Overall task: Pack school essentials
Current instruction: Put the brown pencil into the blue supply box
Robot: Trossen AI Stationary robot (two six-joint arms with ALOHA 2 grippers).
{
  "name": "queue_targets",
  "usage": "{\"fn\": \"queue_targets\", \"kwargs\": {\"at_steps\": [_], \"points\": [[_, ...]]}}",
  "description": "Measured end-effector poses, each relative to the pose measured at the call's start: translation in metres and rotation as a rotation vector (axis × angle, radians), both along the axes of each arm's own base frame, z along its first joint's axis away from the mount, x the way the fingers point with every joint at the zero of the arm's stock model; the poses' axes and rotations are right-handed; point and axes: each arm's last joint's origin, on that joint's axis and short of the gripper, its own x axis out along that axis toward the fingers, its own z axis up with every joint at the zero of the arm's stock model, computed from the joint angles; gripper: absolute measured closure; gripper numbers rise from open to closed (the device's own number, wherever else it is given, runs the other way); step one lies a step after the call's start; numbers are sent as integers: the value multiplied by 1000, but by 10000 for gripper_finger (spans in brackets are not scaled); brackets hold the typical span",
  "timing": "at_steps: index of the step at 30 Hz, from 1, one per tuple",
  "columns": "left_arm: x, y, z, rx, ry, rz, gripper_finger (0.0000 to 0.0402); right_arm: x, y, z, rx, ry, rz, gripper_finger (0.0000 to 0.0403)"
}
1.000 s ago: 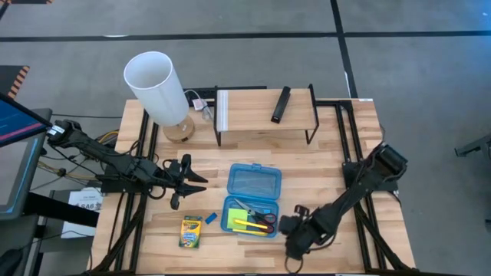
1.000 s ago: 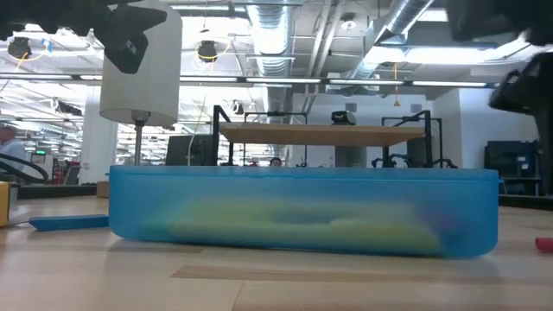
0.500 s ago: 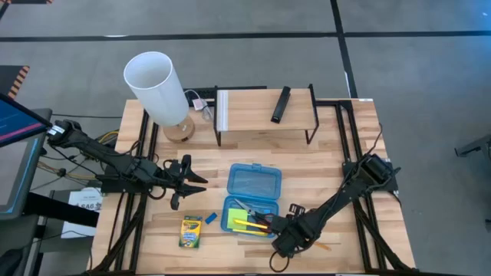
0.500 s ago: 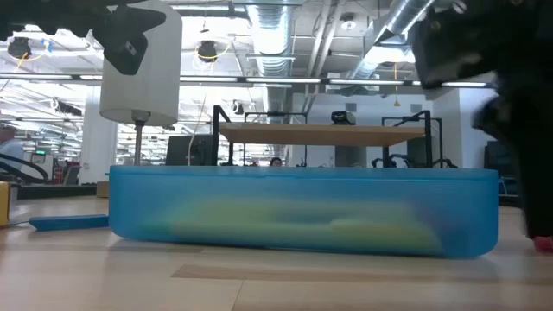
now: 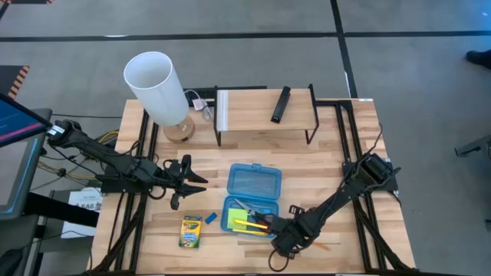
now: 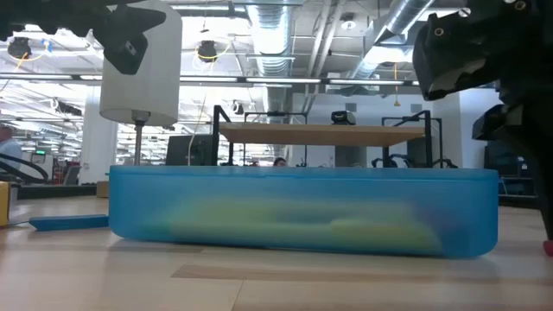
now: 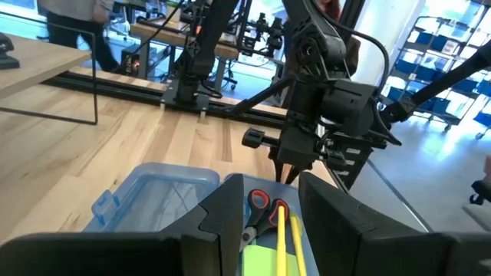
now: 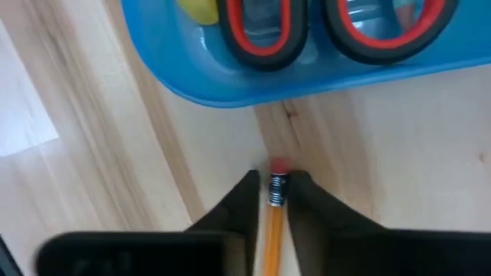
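Beside the blue case (image 8: 230,84) — right gripper (image 8: 270,201) around orange pencil (image 8: 272,222).

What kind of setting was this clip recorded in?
Most likely a robotics lab or open workshop floor: exposed ceiling ducts, strip lights, and more workbenches with rigs beyond the wooden table.

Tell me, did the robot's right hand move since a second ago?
Yes. The right gripper slid left toward the blue pencil case in the high view, and its fingers now straddle the orange pencil beside the case.
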Motion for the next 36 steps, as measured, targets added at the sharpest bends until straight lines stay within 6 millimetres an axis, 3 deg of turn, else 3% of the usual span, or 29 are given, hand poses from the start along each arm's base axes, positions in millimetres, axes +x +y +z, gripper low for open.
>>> {"fn": "queue_targets", "kwargs": {"at_steps": [4, 6, 36], "points": [[0, 0, 0, -5, 1, 0, 288, 2, -4, 0, -6, 9, 26, 384], [0, 0, 0, -5, 1, 0, 288, 3, -6, 0, -9, 14, 32, 393], [0, 0, 1, -8, -9, 1, 288, 15, -28, 20, -107, 130, 77, 401]]}}
